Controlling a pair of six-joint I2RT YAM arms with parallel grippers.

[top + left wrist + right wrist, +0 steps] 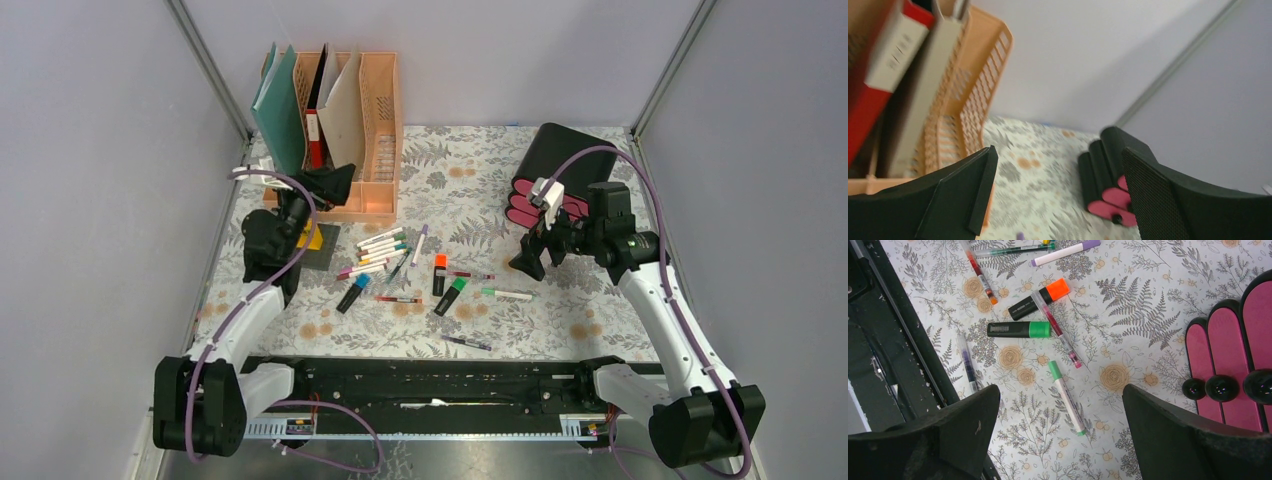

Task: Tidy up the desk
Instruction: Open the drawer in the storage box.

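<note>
The desk (480,190) is a fern-and-flower cloth top strewn with pens and markers in its middle. My left gripper (330,185) hovers open by the front left of the peach file rack (375,110), holding nothing; in the left wrist view my left gripper (1058,155) shows cloth and the drawer box between its fingers. My right gripper (535,262) is open above the desk (1048,440), beside the black-and-pink drawer box (560,160). In the right wrist view my right gripper (1062,390) is just past a green-capped white pen (1066,397), not touching it.
Orange (440,272), green (450,296) and blue (353,293) highlighters lie among several thin pens (380,245). A dark pen (467,343) lies near the front rail. A dark pad with a yellow note (318,245) lies under the left arm. The rack holds folders and a red binder (315,135).
</note>
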